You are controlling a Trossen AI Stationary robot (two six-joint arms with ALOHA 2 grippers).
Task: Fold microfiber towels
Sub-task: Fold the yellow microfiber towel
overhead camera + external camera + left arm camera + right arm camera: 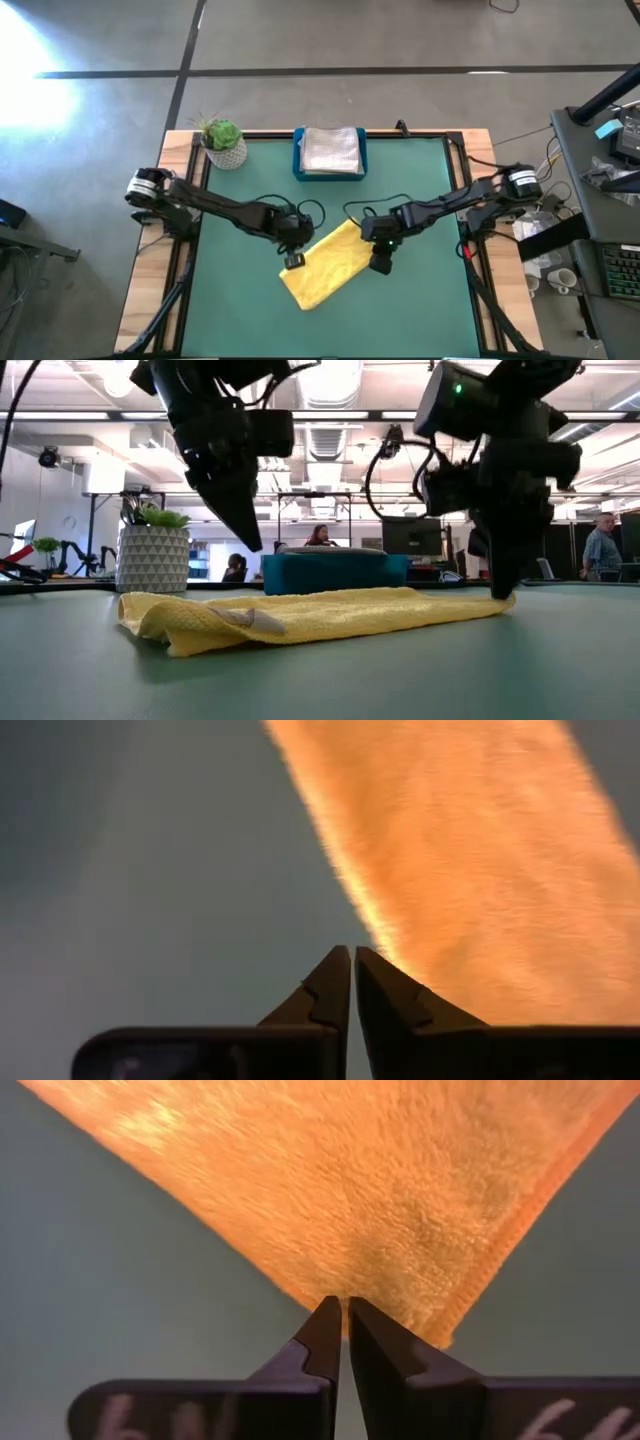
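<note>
A yellow towel lies folded into a long strip in the middle of the green table, also seen in the low view. My left gripper is shut and empty. It hangs above the strip's left end, its tips beside the towel's long edge. My right gripper is shut and points down at the strip's right end. A light grey towel lies folded in the blue tray. The other towels are out of view. My right gripper's shut fingertips meet the yellow towel just inside its edge, near its right near corner. They come from above, pointing down. The towel lies flat on the table there. I cannot tell whether any cloth is between the tips.
A small potted plant stands at the table's far left corner. The blue tray sits at the middle of the far edge. Bare green table lies to the left, right and near side of the towel.
</note>
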